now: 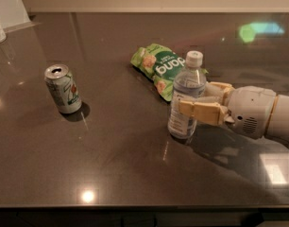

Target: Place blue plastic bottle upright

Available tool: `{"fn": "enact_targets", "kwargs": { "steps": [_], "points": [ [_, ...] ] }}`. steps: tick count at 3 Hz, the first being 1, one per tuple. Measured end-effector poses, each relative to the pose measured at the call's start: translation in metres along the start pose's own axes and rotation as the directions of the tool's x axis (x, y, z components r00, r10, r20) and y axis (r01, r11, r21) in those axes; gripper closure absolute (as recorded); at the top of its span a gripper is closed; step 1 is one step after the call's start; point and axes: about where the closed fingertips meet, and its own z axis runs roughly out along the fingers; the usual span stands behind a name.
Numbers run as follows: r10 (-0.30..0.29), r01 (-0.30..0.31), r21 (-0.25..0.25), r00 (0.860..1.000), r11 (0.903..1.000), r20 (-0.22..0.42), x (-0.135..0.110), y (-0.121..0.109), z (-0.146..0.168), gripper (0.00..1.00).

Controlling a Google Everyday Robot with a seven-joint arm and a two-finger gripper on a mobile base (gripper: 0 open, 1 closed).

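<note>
Open worktop (121, 141) across the frame's centre and bottom; obstacles sit mid-left and right of centre.
The tool (189, 99), right of centre, is opening around the standing blue plastic bottle (188, 81); the green snack bag (157, 66) lies just above-left of it, the soda can (63, 89) well apart at the left.

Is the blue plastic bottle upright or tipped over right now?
Upright, leaning slightly: the blue plastic bottle has its white cap on top and its base down at the table. The gripper has its fingers opening around its middle.
</note>
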Motion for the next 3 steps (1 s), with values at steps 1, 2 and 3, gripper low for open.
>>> {"fn": "enact_targets", "kwargs": {
  "steps": [1, 2, 3],
  "points": [
    [-0.001, 0.001, 0.006, 1.000, 1.0000, -0.009, -0.0045, 0.0016, -0.0013, 0.36],
    [0.029, -0.029, 0.010, 1.000, 0.9995, -0.008, -0.0039, 0.0002, 0.0003, 0.12],
    [0.056, -0.056, 0.014, 0.998, 0.9983, -0.006, -0.0032, -0.0014, 0.0021, 0.00]
  ]
}}
